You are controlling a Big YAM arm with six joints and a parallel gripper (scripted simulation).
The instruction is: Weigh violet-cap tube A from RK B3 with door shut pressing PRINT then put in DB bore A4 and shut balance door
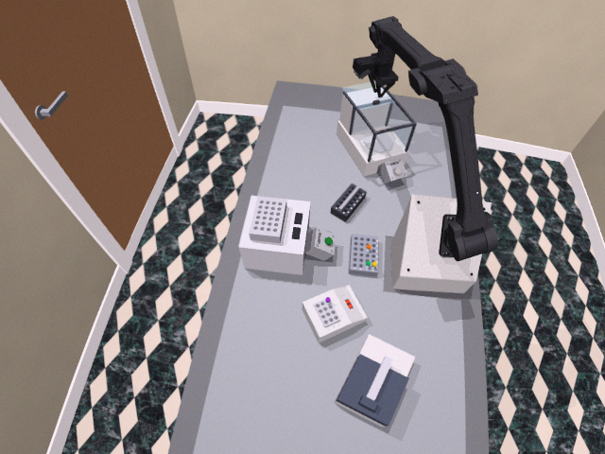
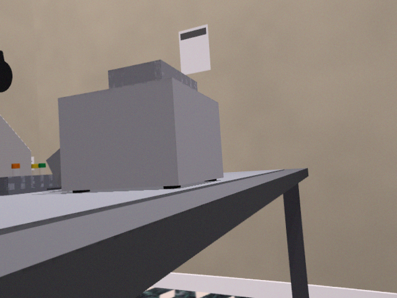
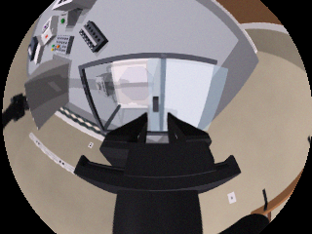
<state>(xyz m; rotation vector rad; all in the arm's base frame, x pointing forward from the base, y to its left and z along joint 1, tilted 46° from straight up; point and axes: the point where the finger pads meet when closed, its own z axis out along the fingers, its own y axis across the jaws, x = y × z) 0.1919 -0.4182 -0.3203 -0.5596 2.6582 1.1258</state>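
Note:
Tube A's violet cap (image 1: pixel 327 300) shows at the far right corner bore of the dry block (image 1: pixel 357 316), seen from its front, which matches A4; its depth cannot be told. The balance (image 1: pixel 364 164) shows nothing standing on its pan (image 3: pixel 136 80). Its door (image 1: pixel 362 96) (image 3: pixel 190 93) is partly open, slid back and overhanging the rear, with the front part of the top uncovered. My gripper (image 1: pixel 379 95) (image 3: pixel 157 115) is empty, its fingers a little apart, above the door near its dark handle (image 1: pixel 375 102) (image 3: pixel 156 103). The PRINT key (image 1: pixel 397 171) is on the sloping front; no lit lamp can be made out.
The tube rack (image 1: pixel 358 271) holds tubes with orange (image 1: pixel 368 246) (image 2: pixel 15 166), green and yellow caps. The magnet block (image 1: pixel 348 201) (image 3: pixel 94 36) stands between balance and mixer (image 1: pixel 276 258) (image 2: pixel 118 138). The spectrophotometer (image 1: pixel 358 381) is beyond the dry block. The balance's glass box has dark upright edges.

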